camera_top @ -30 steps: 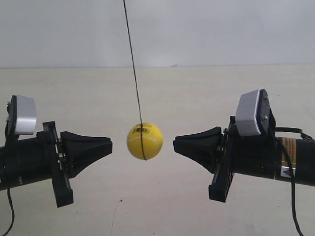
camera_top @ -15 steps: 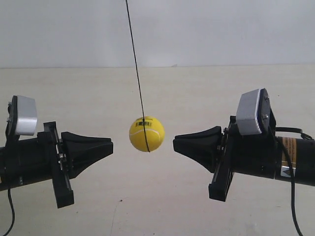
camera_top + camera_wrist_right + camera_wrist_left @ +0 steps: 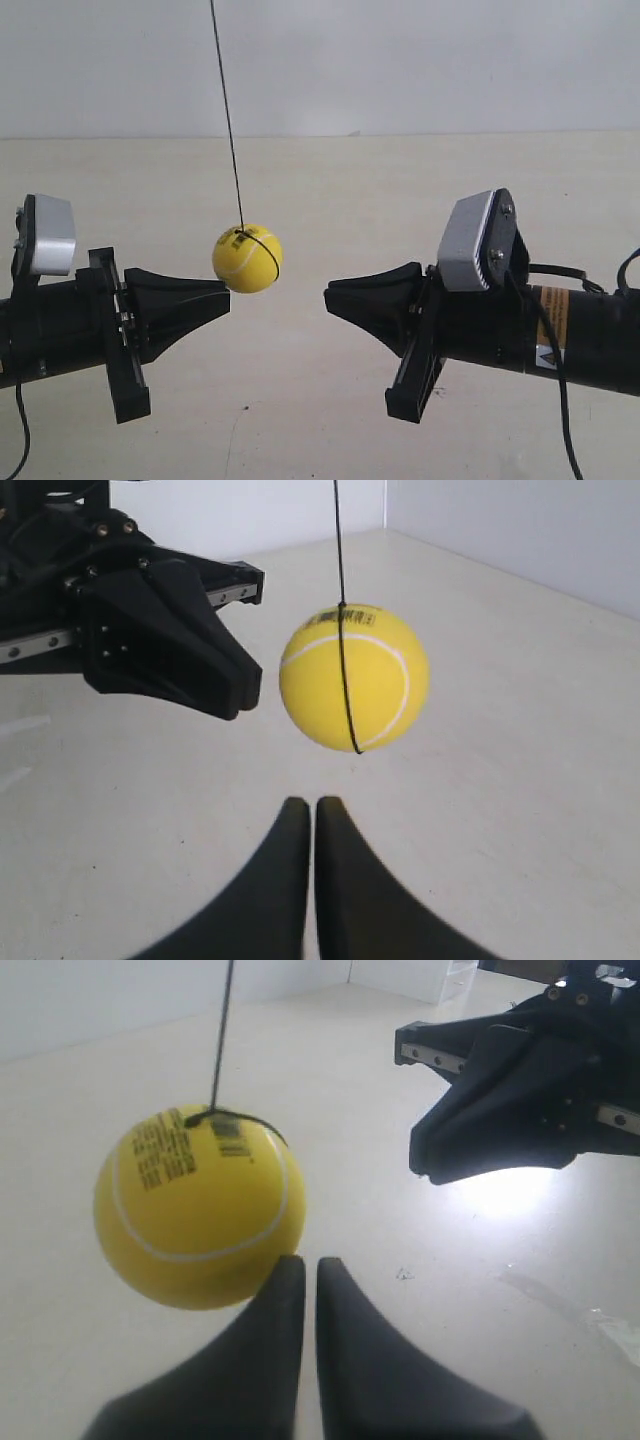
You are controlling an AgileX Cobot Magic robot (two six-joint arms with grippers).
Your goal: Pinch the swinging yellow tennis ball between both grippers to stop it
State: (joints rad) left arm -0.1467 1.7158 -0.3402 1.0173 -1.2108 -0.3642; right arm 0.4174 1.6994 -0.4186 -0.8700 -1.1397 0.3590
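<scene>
The yellow tennis ball [image 3: 247, 258] hangs on a thin black cord [image 3: 226, 110] between the two arms. My left gripper [image 3: 228, 291] is shut, and its tip sits right by the ball's lower side. In the left wrist view the ball [image 3: 198, 1205] overlaps one fingertip of the left gripper [image 3: 303, 1263]; I cannot tell if they touch. My right gripper [image 3: 327, 297] is shut too and stands a short gap away from the ball. In the right wrist view the ball [image 3: 354, 676] floats above the right gripper [image 3: 304, 802], with the left gripper [image 3: 240, 692] beyond it.
A pale table [image 3: 330, 420] lies under both arms, and a white wall [image 3: 420, 60] stands behind. Each arm carries a grey camera block [image 3: 478, 240] and cables trail from the arm at the exterior view's right.
The ball has swung toward my left gripper and risen a little, its cord shifting the same way. My right arm has moved inward toward the ball. The left arm has stayed put.
</scene>
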